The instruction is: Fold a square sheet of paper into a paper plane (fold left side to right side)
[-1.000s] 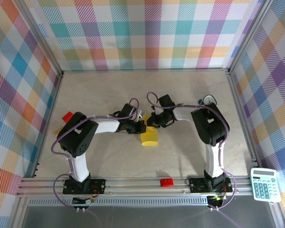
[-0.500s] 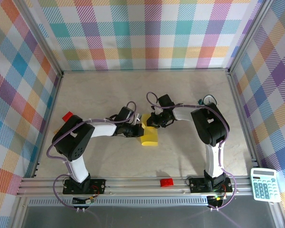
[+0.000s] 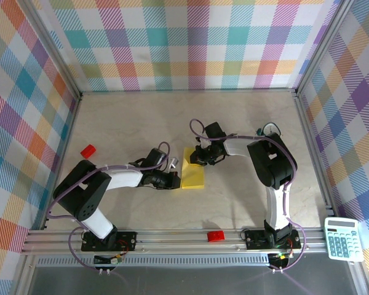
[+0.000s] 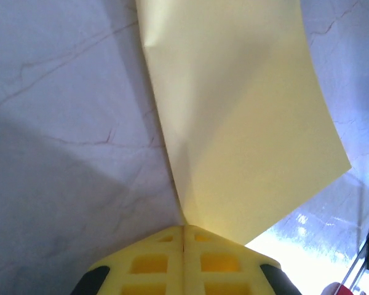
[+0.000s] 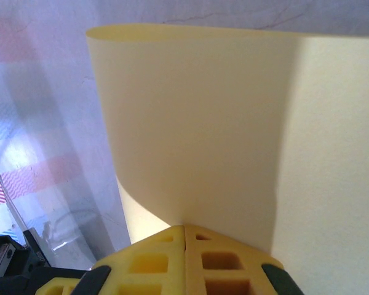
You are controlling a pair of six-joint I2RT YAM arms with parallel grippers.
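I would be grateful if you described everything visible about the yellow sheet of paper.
The yellow sheet of paper is thin, plain and matte, bent over itself in a soft curve, resting on the table. The shut left hand slides along its left edge; the shut right hand pinches an edge.

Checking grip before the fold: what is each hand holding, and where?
The thin yellow paper sheet: left hand only slides along the left edge, right hand pinches its far edge.

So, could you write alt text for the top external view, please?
A yellow sheet of paper is touched from two sides: the left gripper at its left edge, the right gripper at its far-right corner. A red brick lies left, a calculator near right.
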